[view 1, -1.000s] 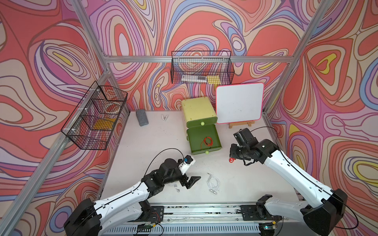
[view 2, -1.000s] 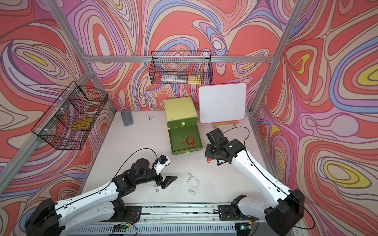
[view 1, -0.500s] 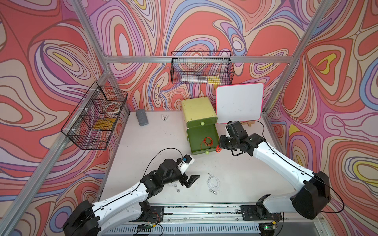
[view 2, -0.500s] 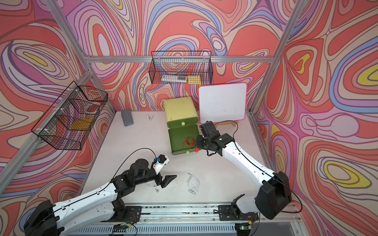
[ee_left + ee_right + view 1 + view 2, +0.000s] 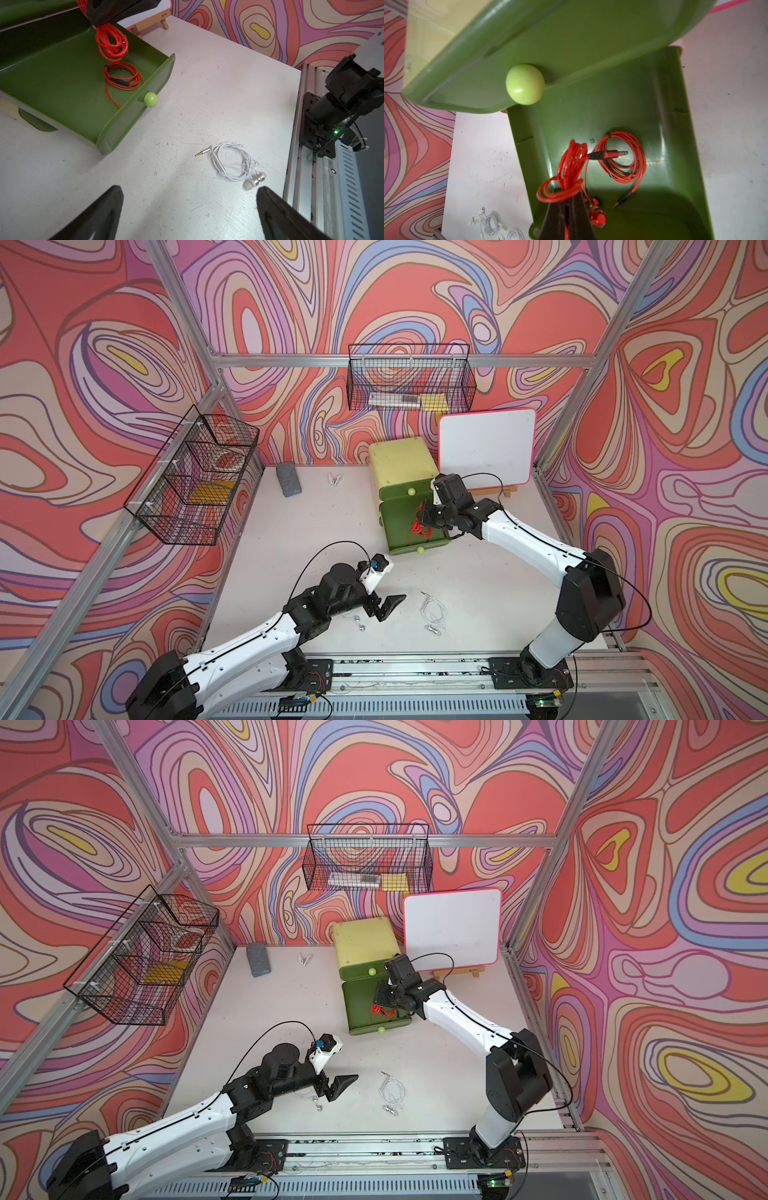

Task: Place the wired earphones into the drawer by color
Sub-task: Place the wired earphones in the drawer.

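Observation:
The green drawer stands pulled out of the yellow-topped unit. My right gripper hangs over it, shut on a red bundle of wired earphones. A second red coil lies on the drawer floor. White earphones lie on the table near the front. My left gripper is open just left of them, holding nothing. Another white set shows partly under it.
A whiteboard on an easel stands right of the drawer unit. A grey block and a white clip lie at the back. Wire baskets hang on the left wall and the back wall.
My right gripper has carried the red earphones leftward from beside the drawer to above its open tray. The left arm has not moved.

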`<control>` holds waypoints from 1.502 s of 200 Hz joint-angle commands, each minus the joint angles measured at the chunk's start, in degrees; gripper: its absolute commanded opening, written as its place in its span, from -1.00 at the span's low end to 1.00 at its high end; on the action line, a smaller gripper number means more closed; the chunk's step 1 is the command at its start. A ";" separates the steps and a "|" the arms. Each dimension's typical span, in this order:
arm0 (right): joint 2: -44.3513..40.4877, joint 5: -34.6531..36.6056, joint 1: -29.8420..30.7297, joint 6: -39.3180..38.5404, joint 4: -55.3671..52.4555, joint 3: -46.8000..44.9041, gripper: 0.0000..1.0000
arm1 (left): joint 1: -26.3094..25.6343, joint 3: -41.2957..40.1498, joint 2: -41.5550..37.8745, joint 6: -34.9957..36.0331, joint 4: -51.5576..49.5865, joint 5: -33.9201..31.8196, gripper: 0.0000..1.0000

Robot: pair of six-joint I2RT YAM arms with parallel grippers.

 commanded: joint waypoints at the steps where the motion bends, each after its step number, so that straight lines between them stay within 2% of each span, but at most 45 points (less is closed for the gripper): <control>1: 2.69 -0.05 0.78 0.19 2.38 2.49 -1.00 | -0.30 0.18 -1.30 0.40 -0.34 -1.72 0.98; 52: 7.79 1.57 1.33 0.07 3.79 4.37 -1.00 | -0.29 -0.36 -2.60 -0.53 -0.33 -4.50 0.98; 87: 9.24 1.56 1.49 0.27 4.76 4.68 -0.93 | -0.30 -0.44 -2.95 -0.96 -0.78 -7.28 0.98; 97: 9.34 1.55 1.48 0.21 4.77 4.69 -0.85 | -0.30 -0.53 -3.12 -1.24 -0.91 -8.35 0.98; 119: 8.69 1.69 1.41 0.14 4.56 4.36 -0.41 | -0.30 -0.66 -3.57 -1.97 -1.12 -10.17 0.98; 132: 7.75 2.02 1.42 -0.11 4.19 3.95 -0.28 | -0.30 -0.71 -3.57 -2.31 -1.30 -11.72 0.98; 161: 4.77 3.50 1.42 -0.87 3.55 1.64 -0.14 | -0.30 -0.62 -3.15 -3.10 -1.96 -16.09 0.98; 204: -4.45 7.29 1.42 -2.83 2.69 -3.88 -0.01 | 0.08 0.05 -1.14 -4.06 -2.53 -19.60 0.98; 245: -13.38 11.69 1.41 -4.42 0.95 -10.74 0.09 | 4.36 1.74 3.26 -6.36 -3.76 -16.97 0.98; 300: -23.39 16.31 1.43 -6.81 0.30 -21.50 0.21 | 5.77 5.28 10.05 -7.11 -4.63 -15.19 0.98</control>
